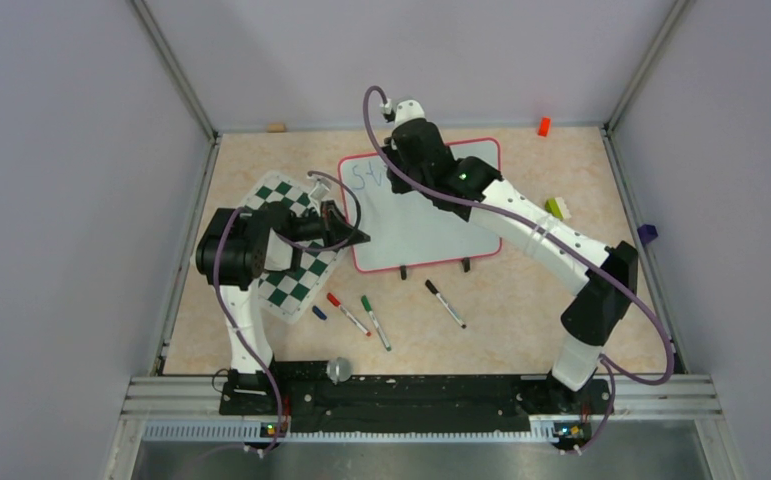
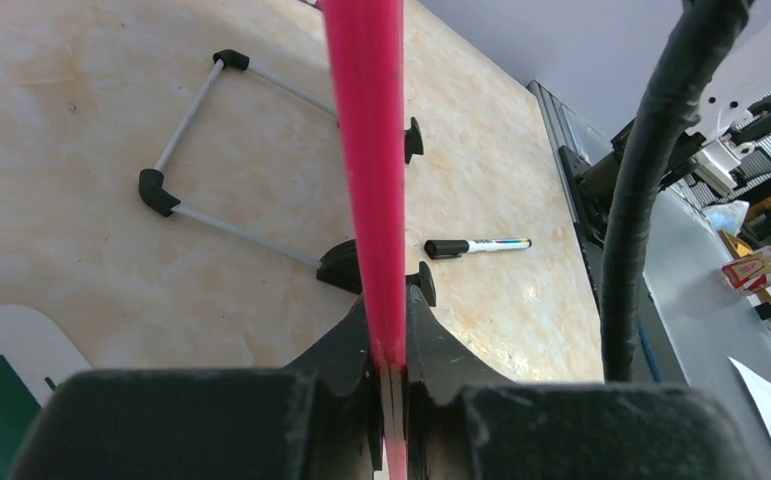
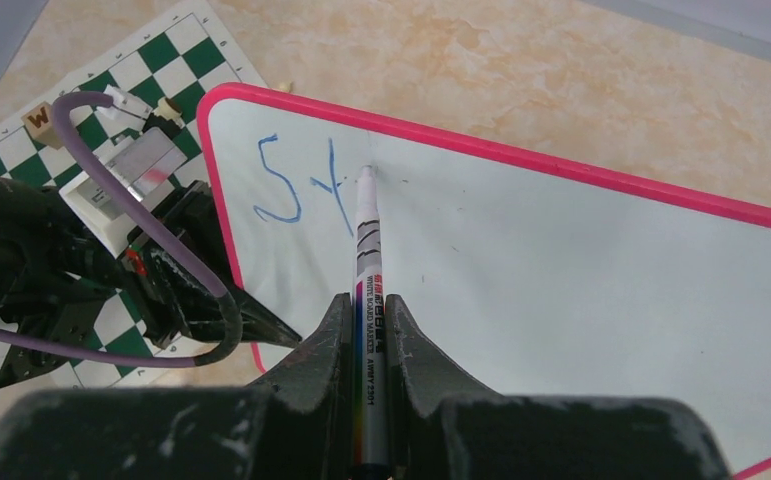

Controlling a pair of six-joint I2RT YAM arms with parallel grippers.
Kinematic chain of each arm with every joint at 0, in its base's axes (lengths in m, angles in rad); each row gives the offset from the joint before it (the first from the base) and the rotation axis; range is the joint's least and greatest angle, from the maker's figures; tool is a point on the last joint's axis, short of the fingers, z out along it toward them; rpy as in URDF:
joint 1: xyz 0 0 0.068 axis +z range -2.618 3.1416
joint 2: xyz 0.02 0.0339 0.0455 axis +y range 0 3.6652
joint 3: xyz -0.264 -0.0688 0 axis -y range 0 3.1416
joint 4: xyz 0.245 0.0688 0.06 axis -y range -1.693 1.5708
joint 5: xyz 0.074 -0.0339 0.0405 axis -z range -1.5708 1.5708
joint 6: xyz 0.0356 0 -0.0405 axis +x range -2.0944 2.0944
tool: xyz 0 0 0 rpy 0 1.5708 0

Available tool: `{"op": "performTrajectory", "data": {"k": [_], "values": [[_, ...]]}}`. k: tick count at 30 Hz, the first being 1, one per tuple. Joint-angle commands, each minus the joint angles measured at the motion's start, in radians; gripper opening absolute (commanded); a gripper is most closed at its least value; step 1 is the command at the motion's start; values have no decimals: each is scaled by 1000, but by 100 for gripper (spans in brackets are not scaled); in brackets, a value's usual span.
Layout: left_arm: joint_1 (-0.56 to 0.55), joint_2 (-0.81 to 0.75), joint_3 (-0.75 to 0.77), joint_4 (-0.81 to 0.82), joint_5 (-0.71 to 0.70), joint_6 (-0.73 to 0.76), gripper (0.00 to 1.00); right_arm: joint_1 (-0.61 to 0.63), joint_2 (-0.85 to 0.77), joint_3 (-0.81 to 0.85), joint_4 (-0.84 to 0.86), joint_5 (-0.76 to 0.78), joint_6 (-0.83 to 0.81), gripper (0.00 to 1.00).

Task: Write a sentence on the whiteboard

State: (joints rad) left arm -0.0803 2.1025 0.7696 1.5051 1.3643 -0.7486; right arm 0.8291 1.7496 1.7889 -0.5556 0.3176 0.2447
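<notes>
Chess mat (image 1: 299, 283) lies at the left of the table (image 1: 521, 320), partly under the left arm. The left gripper (image 2: 391, 320) is pressed together on the left edge of the whiteboard (image 1: 431, 225), pinching its pink frame. The board sits at the middle of the table beside the mat. Only two blue characters of the sentence (image 3: 296, 185) stand in the board's top left corner, and the right gripper (image 3: 366, 305) is clamped on a marker (image 3: 365, 230) whose tip touches the board just right of them.
</notes>
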Motion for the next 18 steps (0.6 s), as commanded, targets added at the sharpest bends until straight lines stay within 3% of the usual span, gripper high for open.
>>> {"op": "performTrajectory", "data": {"k": [1,18], "values": [[-6,-45,-7,115,-12,72,4,4,-36,4,7,29,25,0],[-41,-11,32,115,-48,38,7,16,-128,-117,69,9,28,0]]}}
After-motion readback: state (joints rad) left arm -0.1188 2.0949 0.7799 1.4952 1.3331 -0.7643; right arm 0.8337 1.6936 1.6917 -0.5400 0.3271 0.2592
